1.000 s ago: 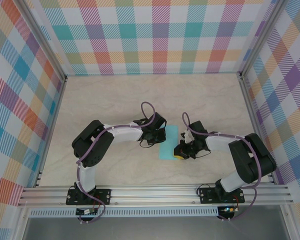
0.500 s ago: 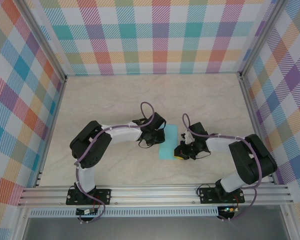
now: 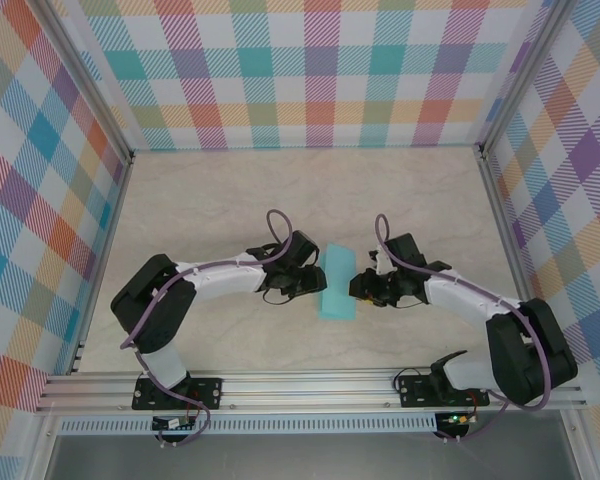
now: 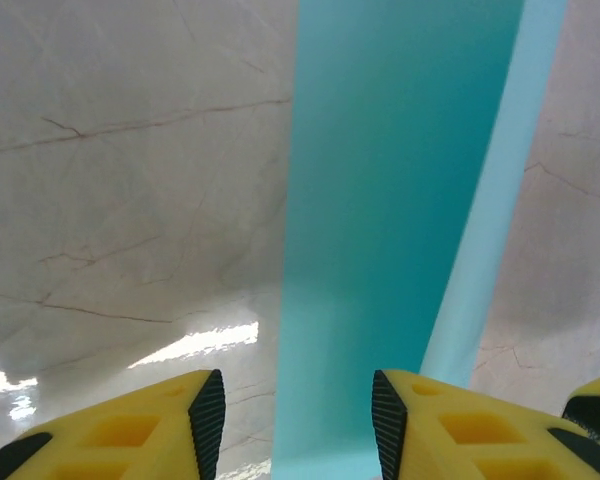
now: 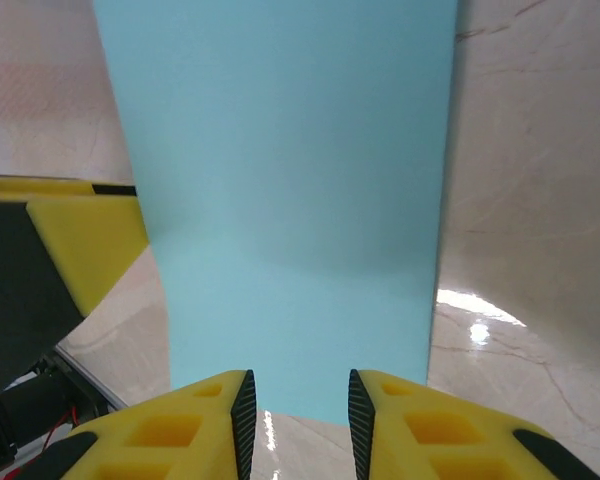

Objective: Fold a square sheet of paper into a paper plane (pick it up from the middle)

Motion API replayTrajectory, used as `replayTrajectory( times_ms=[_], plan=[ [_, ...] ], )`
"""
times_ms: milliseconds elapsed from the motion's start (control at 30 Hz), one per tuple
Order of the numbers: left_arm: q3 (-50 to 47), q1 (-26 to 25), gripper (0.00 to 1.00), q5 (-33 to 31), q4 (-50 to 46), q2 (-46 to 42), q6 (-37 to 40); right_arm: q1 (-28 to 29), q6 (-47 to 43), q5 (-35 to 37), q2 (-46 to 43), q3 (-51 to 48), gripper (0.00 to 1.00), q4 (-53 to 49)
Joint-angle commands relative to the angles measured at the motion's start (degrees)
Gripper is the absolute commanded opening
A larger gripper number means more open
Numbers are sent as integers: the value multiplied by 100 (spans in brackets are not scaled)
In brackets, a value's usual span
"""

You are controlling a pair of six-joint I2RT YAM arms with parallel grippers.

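Marbled table (image 3: 210, 200) below, and the square sheet of paper (image 3: 337, 283) lies on it as a creased narrow strip. Left tool (image 4: 296, 405) spread at one long side, right tool (image 5: 300, 400) narrowly parted at the other, neither pinching. Early lengthwise fold, I'd say; next needs a clean edge regrip.

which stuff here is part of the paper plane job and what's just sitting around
For the job: square sheet of paper, lying as a narrow strip; left gripper and right gripper, both open at its sides.
Just there: table, checked walls, metal rail.
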Motion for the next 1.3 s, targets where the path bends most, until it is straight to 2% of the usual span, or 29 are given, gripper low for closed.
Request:
replayTrajectory(
  times_ms=[0, 300, 433, 533, 767, 967, 1267],
  plan=[
    [-37, -48, 47, 386, 546, 53, -85, -26, -136, 41, 120, 99, 32, -246],
    [-37, -46, 50, 623, 998, 176, -176, -26, -181, -190, 321, 60, 31, -99],
    [-160, -47, 51, 357, 992, -17, -277, -26, -180, -276, 422, 50, 28, 19],
    [-271, -46, 56, 148, 945, -233, -277, -26, -163, -361, 569, 62, 27, 137],
    [-451, -46, 66, 108, 1153, -342, -397, -27, -127, -317, 783, 46, 24, 270],
    [-650, -53, 74, -268, 1220, -681, -458, -27, -130, -317, 880, 29, 22, 303],
    [-554, -47, 75, 40, 1495, -370, -460, -26, -136, -315, 889, 37, 21, 298]
  ],
)
